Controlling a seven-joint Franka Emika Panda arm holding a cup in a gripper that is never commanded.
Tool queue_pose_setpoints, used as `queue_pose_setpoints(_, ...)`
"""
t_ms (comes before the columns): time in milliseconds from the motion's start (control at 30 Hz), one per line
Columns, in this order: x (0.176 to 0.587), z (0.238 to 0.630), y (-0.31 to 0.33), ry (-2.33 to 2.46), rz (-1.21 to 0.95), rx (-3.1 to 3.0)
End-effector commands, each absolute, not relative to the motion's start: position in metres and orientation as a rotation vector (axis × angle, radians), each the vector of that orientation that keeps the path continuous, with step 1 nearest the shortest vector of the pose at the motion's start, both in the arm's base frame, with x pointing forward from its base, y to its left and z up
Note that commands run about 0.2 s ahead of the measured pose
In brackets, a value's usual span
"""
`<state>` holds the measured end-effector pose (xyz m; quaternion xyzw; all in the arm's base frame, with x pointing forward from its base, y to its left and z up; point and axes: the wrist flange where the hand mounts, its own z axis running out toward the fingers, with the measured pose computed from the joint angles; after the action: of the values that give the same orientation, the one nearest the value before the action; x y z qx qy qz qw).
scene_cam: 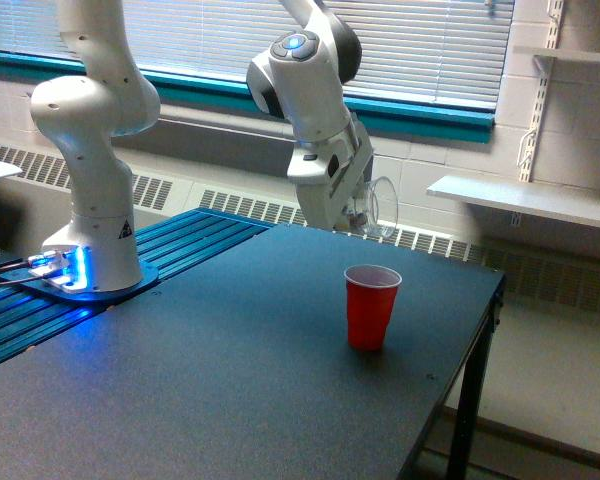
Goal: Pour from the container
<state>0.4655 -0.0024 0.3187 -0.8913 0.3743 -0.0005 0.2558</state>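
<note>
The container (378, 207), a small clear plastic cup, is held tipped on its side in the air, its mouth facing the exterior view's right. My gripper (357, 213) is shut on it, with the white hand angled down from the upper left. The cup hangs above and slightly behind a red cup (371, 307) that stands upright on the dark table (230, 380), white inside showing. I cannot make out any contents in the clear cup or any stream falling from it.
The arm's white base (90, 250) stands on a blue slatted surface at the exterior view's left. The table's right edge (485, 320) drops off close to the red cup. A white shelf (520, 200) juts from the wall behind.
</note>
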Motion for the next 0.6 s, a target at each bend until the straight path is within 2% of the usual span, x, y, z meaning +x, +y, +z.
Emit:
queue_pose_setpoints(33,0.47,0.314,0.0,1.049,0.037,-2.408)
queue_pose_setpoints(600,0.461,0.3,0.008,1.065,0.068,-2.396)
